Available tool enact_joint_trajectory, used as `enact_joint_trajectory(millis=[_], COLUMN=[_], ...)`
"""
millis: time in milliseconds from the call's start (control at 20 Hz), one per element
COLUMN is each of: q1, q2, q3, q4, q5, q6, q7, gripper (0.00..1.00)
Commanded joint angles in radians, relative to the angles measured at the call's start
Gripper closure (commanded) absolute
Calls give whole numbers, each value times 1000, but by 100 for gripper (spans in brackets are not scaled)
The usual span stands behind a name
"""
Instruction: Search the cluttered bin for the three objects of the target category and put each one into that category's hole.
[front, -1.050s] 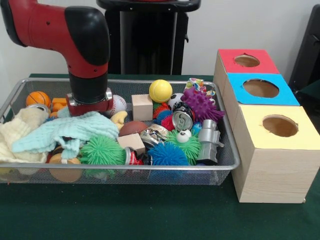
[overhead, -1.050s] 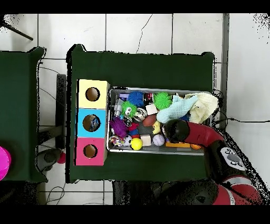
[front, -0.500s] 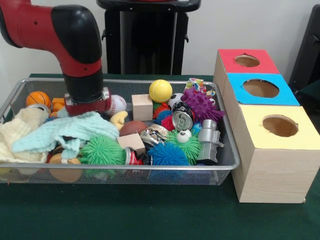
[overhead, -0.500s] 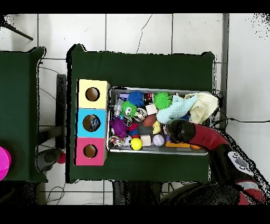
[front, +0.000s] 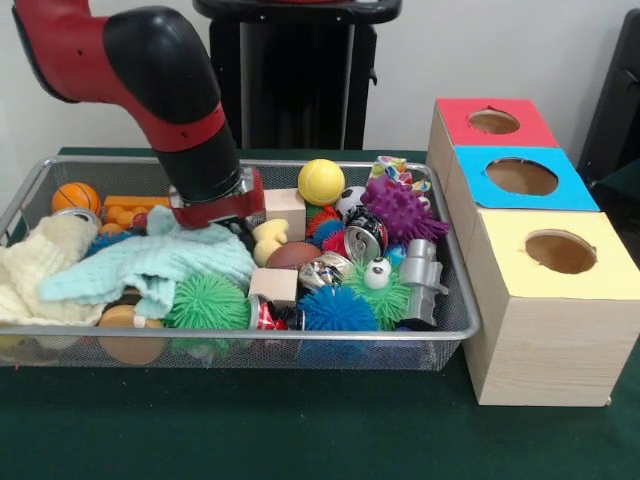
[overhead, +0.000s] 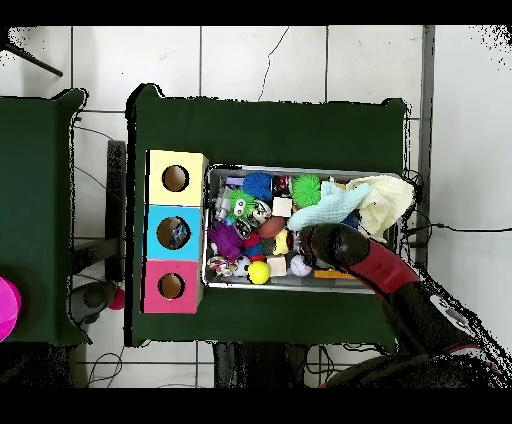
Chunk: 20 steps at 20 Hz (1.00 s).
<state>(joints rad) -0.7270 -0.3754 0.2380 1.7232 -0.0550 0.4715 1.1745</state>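
The wire mesh bin (front: 455, 322) of toys sits on the green table beside the three boxes; the arm has swung toward its middle, nudging the mint cloth (front: 150, 265); its pincer is buried, state unclear, something blue already in the blue box.

three holed boxes (front: 521, 178), two wooden cubes (front: 285, 212), two cloths (front: 150, 265)

Sawyer arm (front: 150, 70) — glossy red shell w/ rounded black elbow cap, black cylindrical wrist, small dark screw holes on red part; red wrist flange (front: 215, 205) w/ silver trim.
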Motion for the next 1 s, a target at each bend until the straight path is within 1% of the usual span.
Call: enact_joint_trajectory(millis=[50, 300, 700, 850, 1000], q1=[-8, 11, 20, 31, 56], q2=[-2, -5, -3, -13, -35], q3=[169, 165, 152, 139, 110], q4=[84, 87, 86, 82, 70], q5=[150, 193, 208, 211, 215], q6=[42, 47, 51, 70, 112], q7=[252, 236, 205, 203, 217], gripper=[100, 100, 100, 100, 100])
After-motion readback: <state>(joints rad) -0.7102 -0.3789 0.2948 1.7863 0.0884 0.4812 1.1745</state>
